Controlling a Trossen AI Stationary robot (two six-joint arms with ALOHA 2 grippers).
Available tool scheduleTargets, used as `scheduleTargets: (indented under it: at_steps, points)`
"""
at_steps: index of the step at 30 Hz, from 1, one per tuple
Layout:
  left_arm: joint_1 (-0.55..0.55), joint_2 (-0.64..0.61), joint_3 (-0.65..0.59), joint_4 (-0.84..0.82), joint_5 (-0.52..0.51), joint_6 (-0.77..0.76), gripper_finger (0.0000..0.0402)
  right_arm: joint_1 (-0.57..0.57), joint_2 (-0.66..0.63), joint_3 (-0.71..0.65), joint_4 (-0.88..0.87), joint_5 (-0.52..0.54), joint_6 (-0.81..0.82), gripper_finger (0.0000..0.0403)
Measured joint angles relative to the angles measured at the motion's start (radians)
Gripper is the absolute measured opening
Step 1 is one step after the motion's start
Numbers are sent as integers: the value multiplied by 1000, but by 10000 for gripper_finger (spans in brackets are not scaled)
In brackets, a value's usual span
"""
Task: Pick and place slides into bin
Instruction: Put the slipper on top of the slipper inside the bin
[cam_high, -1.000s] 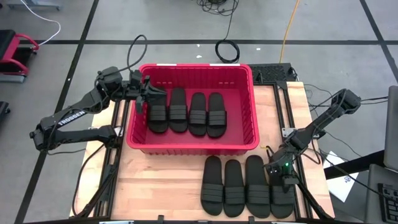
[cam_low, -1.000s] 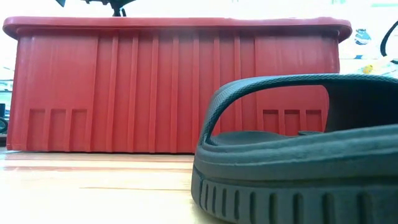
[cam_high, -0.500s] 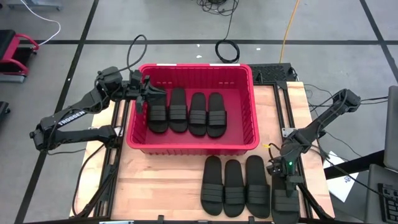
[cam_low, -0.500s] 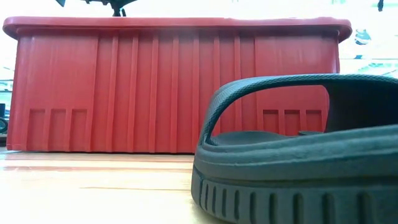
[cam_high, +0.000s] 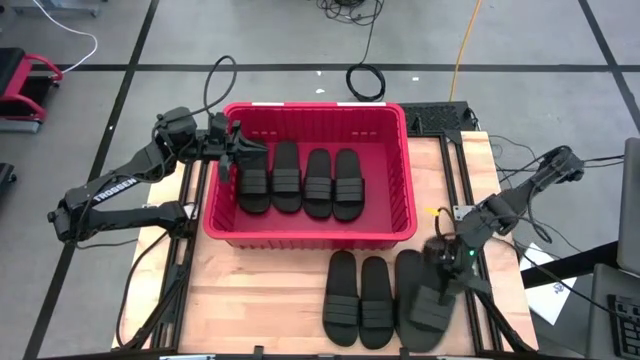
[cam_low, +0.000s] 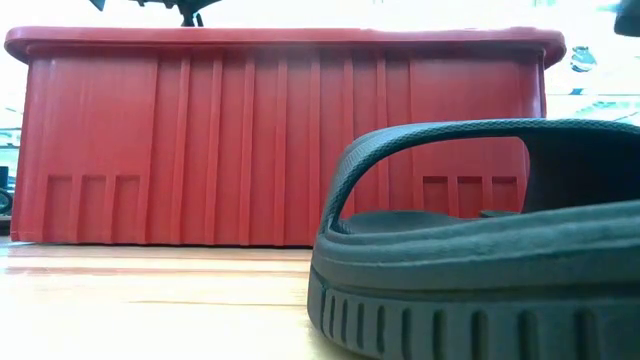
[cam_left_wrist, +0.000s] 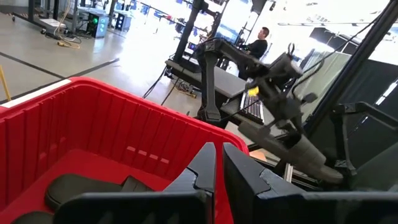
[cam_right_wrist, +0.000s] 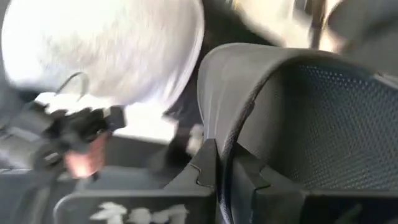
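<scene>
Large red rectangular plastic bin (cam_high: 405, 190): on wooden counter (cam_high: 260, 295), four matte black rubbery slides (cam_high: 300, 180) inside. Three slides (cam_high: 362, 300) on the counter just before the bin. Right pincer (cam_high: 443, 268): clamped on fourth slide's strap (cam_right_wrist: 249, 81), slide (cam_high: 428, 312) tilted. Left pincer (cam_high: 240, 150): fingers nearly together, empty, over the bin's left end.

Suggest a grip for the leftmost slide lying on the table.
Take the strap of that slide, coming from straight above. It lies sole-down and flat, so the strap arches clear of the footbed, leaving room for one pincer finger beneath it. Its left edge is open; a neighbouring slide sits close on the right, so a sidewall pinch looks cramped.
</scene>
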Motion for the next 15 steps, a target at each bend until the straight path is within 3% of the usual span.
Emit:
scheduleTargets:
  at_steps: [4, 15]
  points:
    - [0, 0, 0, 0, 0, 0, 24, -89, 54, 143, -71, 85, -189, 3]
    - [0, 0, 0, 0, 1, -1, 24, -397, 221, 522, -149, 78, -462, 6]
